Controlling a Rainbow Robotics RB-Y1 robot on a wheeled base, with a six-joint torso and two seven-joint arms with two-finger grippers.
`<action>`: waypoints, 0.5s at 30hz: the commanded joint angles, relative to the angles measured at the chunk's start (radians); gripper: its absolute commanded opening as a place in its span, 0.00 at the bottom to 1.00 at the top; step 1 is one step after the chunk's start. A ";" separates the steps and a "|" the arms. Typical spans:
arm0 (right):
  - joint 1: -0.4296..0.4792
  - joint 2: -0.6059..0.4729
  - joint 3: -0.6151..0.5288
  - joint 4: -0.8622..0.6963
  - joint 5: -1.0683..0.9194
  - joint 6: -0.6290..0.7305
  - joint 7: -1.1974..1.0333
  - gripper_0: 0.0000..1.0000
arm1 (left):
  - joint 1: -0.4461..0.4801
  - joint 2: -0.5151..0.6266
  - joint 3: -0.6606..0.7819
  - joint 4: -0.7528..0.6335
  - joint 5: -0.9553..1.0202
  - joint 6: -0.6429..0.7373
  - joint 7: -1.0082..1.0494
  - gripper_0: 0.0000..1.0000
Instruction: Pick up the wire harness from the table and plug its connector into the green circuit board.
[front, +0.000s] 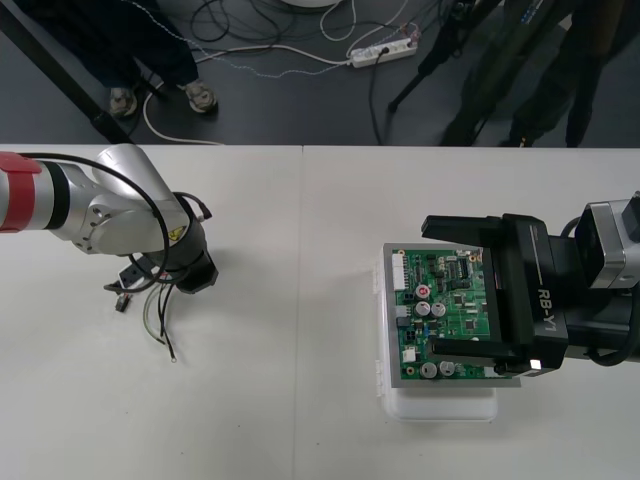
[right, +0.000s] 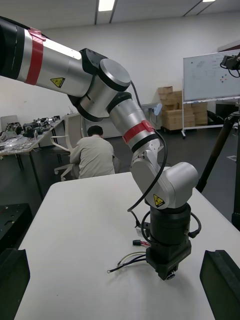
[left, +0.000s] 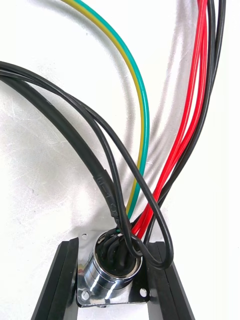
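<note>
The wire harness (front: 152, 312) lies on the table at the left, its small black plug (front: 122, 300) at its outer end. My left gripper (front: 192, 274) stands straight down on it. In the left wrist view its two black fingers (left: 60, 280) are shut against the flange of the round metal socket (left: 112, 272), from which red, black and green wires (left: 142, 125) fan out. The green circuit board (front: 445, 305) sits on its white base (front: 440, 405) at the right. My right gripper (front: 465, 290) hovers over it, open, with one finger at each end of the board.
In the right wrist view the other gripper (right: 167, 255) stands on the table with the loose wire ends (right: 127, 261) and plug (right: 137, 243) beside it. Bare table (front: 300, 330) lies between the harness and the board.
</note>
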 joint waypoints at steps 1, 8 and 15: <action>0.009 0.003 0.011 -0.010 -0.014 0.009 -0.024 1.00 | 0.000 -0.022 -0.014 0.011 -0.011 0.034 -0.103 0.00; 0.009 0.003 0.011 -0.010 -0.019 0.009 -0.019 1.00 | -0.002 -0.021 -0.008 0.026 0.003 0.034 -0.100 0.00; 0.009 0.003 0.011 -0.011 -0.019 0.009 -0.024 1.00 | -0.002 0.012 0.032 0.029 0.078 0.024 -0.100 0.00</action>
